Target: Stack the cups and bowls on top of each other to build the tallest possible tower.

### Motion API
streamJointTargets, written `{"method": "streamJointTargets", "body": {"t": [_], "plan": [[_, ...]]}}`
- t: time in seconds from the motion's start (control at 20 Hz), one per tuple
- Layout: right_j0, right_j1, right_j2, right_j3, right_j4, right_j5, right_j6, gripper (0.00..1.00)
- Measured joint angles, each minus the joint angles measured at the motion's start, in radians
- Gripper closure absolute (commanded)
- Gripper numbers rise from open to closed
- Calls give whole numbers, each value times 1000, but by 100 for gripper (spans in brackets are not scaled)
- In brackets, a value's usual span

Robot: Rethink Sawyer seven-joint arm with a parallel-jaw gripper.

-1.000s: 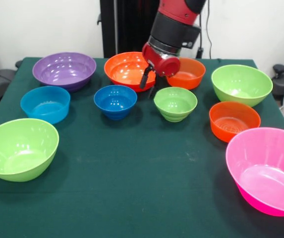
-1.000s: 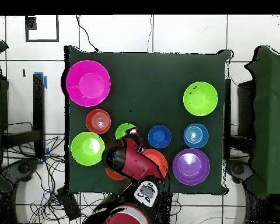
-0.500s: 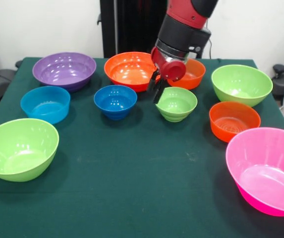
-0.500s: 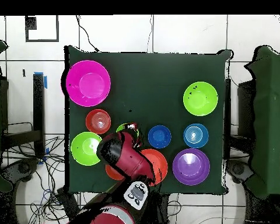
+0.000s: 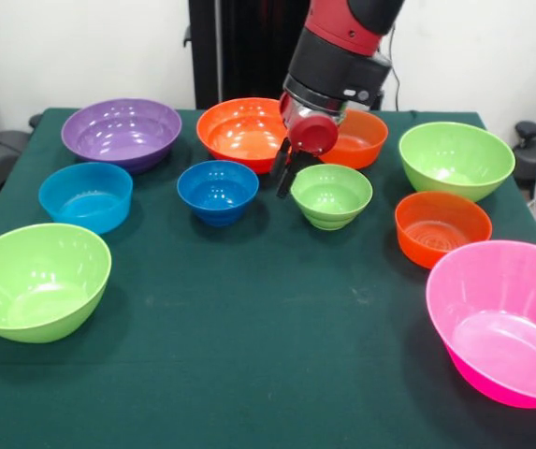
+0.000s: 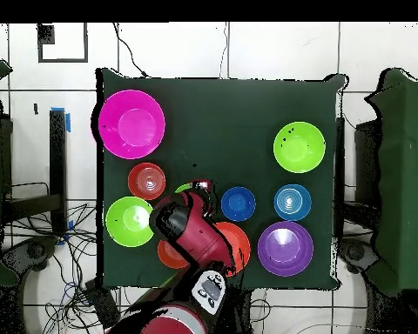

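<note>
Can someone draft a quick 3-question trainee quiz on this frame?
1. True or false: some bowls are already stacked.
2. Which bowl sits closest to the gripper? A) pink bowl B) small green bowl C) purple bowl
3. Fill in: the table holds ___ bowls in all.

Key
1. False: each bowl stands alone on the table.
2. B: the gripper hangs by its rim, on the side toward the small dark blue bowl.
3. Ten.
</note>
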Motion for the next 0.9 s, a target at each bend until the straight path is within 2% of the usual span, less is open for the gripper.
{"method": "streamJointTargets", "body": {"t": [0.2, 0.55, 0.7, 0.9], "plan": [[-31, -13, 22, 0, 3, 0, 7, 0], [-30, -13, 25, 0, 38, 0, 33, 0], [-16, -7, 24, -4, 74, 0, 38, 0], [39, 29, -3, -43, 164, 6, 39, 0]]}}
